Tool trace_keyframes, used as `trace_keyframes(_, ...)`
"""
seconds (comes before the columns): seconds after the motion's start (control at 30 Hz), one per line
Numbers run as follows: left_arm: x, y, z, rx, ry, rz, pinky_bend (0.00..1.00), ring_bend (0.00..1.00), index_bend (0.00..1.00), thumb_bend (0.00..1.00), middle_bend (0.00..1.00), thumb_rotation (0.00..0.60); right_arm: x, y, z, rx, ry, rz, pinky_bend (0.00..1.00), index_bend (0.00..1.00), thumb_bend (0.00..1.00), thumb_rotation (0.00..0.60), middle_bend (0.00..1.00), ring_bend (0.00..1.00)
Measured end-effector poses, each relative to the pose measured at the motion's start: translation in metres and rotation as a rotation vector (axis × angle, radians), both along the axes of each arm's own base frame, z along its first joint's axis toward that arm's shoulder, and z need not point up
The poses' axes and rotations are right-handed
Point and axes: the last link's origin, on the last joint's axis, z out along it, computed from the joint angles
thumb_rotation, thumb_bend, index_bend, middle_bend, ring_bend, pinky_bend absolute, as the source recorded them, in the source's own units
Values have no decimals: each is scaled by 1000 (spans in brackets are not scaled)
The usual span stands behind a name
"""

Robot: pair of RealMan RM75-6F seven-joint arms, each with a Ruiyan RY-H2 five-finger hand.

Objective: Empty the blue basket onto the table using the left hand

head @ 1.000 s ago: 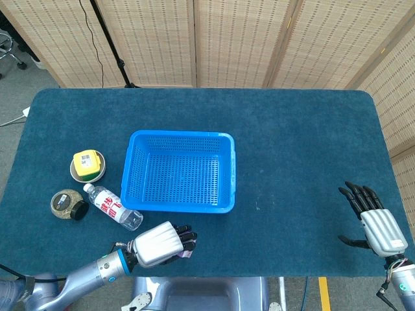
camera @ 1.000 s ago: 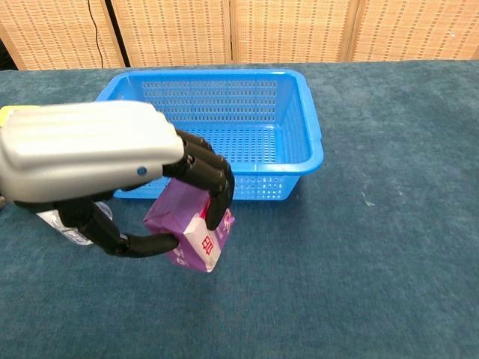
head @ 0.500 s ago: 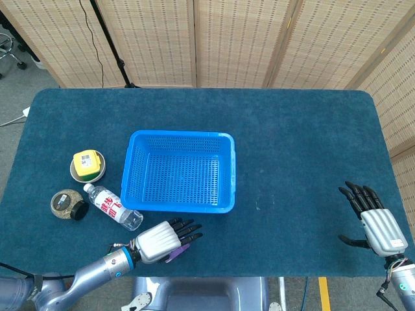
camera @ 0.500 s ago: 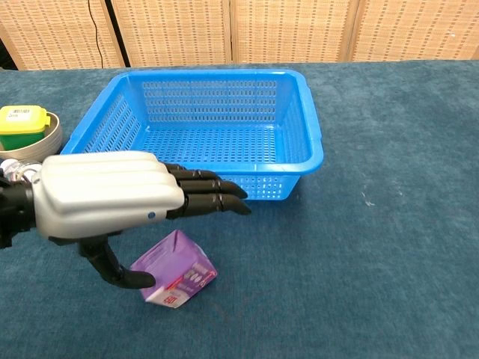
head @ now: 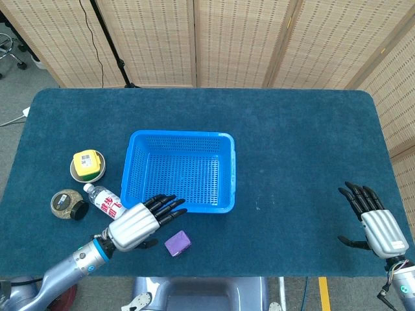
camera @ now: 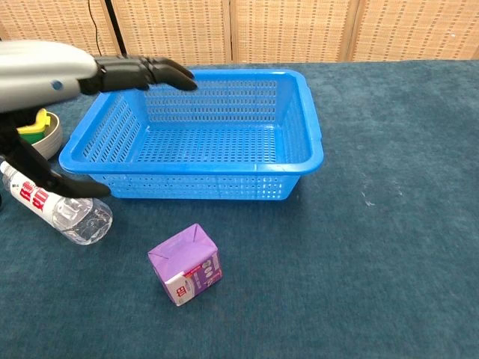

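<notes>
The blue basket [head: 179,171] [camera: 202,134] stands near the table's middle with nothing visible inside. A small purple carton [head: 177,243] [camera: 185,264] lies on the cloth in front of it, no longer held. My left hand [head: 138,221] [camera: 56,67] hovers open, fingers stretched out, above the basket's near-left corner and left of the carton. My right hand [head: 375,223] hovers open at the table's right front edge, far from everything.
A clear water bottle [head: 111,206] [camera: 56,208] lies left of the basket. A yellow-lidded cup in a bowl [head: 87,165] [camera: 31,124] and a round dark jar [head: 68,204] sit further left. Dark blue cloth [head: 298,149] covers the table.
My left hand let go of the purple carton, which now lies on the cloth, and has risen and moved back toward the basket's near-left corner. The right hand has not moved.
</notes>
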Motion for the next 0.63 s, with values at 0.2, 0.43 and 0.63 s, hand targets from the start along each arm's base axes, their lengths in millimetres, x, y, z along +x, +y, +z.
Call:
trace_keyframes(0.2,-38,2,33,187,-8,91,0,0,0,212,0,600,1,2,0,5,-2,8,0,15,0,600,25,0)
trace_keyframes(0.43,-96,-4,56,419,-29,335,0,0,0,212,0,600,0,1,2,-10,11,10,0,2,0,600,0,0)
trace_keyframes(0.63,-138,-24,64,568,-68,519,0,0,0,212,0,600,-2,0,5,-73,81,20,0,0,0,600,0,0)
